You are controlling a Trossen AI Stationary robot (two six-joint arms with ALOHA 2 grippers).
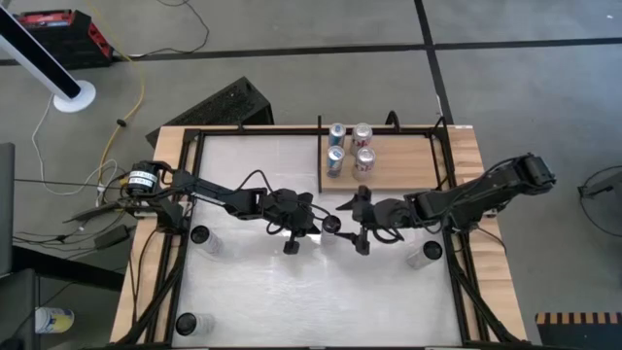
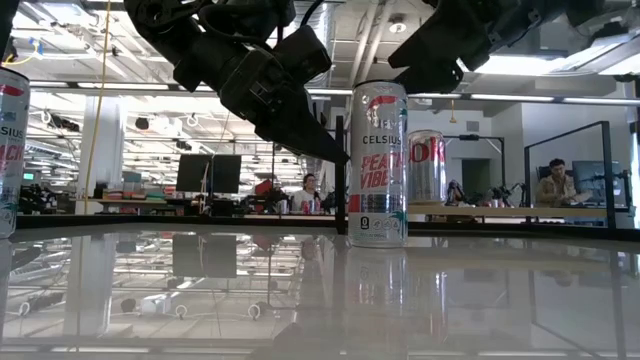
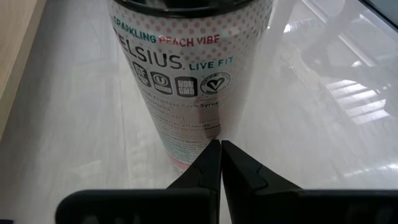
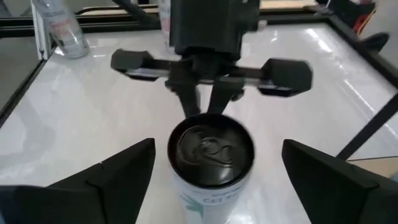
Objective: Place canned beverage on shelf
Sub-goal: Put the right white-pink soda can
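Note:
A tall canned beverage (image 2: 376, 165), white with pink dots, stands upright on the glossy tabletop near the middle (image 1: 331, 223). My left gripper (image 3: 221, 148) is shut and points at the can's side from the table's left. My right gripper (image 4: 214, 186) is open and comes from the table's right. Its two fingers stand on either side of the can's dark top (image 4: 211, 149), apart from it. The shelf (image 1: 403, 170), a tan wood panel at the far right, carries several cans (image 1: 350, 146). My left gripper has its shut fingertips (image 2: 338, 152) against the can's side wall (image 3: 186, 134), about mid-height in the low view. It slants down from the table's left. The can stands upright on the table. I cannot tell whether the tips press on it or only reach it.
Dark-topped cans stand on the table at the left (image 1: 207, 238), right (image 1: 425, 255) and near left (image 1: 187, 324). A black rail frame (image 1: 185, 194) edges the tabletop. Another can (image 2: 10, 150) shows at the low view's left edge.

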